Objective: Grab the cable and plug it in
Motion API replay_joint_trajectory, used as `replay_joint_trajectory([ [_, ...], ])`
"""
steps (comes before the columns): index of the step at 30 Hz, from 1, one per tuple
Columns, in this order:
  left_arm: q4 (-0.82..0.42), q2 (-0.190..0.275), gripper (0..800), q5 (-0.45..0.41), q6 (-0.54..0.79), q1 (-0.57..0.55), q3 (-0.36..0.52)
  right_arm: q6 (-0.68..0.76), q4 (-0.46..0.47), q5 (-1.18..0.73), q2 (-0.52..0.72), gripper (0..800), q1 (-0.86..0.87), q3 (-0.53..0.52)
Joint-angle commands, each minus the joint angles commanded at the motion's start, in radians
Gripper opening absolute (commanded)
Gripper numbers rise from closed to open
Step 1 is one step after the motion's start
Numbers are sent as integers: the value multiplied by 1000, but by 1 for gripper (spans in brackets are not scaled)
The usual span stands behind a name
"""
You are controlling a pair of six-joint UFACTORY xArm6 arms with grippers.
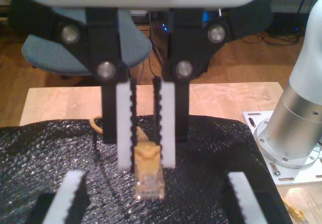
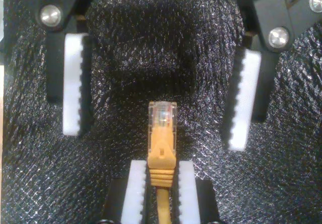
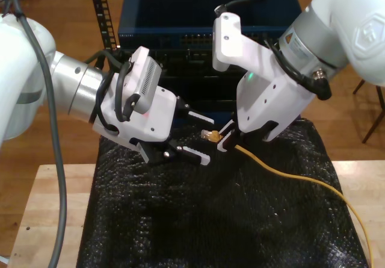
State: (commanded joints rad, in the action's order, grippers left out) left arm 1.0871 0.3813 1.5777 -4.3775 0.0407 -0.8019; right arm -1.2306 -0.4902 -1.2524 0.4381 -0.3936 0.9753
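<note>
Our second gripper (image 1: 146, 133) pinches the light, floppy orange-yellow network cable (image 3: 289, 174) behind its brittle clear plug (image 2: 163, 114); our first gripper (image 2: 158, 100) gapes wide.

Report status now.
My second gripper shut on thin orange-yellow network cable behind its clear plug. My first gripper open, facing plug tip. No obstruction seen.
</note>
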Motion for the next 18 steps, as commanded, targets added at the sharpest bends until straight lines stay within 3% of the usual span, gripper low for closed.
replay_joint_trajectory([
  [6,0,8,525,2,0,2,2,0,2,0,-2,6,0,-6],
  [14,2,11,515,2,0,3,2,-2,2,0,0,4,3,-9],
  [18,2,11,460,0,0,5,3,-2,2,0,0,6,3,-12],
])
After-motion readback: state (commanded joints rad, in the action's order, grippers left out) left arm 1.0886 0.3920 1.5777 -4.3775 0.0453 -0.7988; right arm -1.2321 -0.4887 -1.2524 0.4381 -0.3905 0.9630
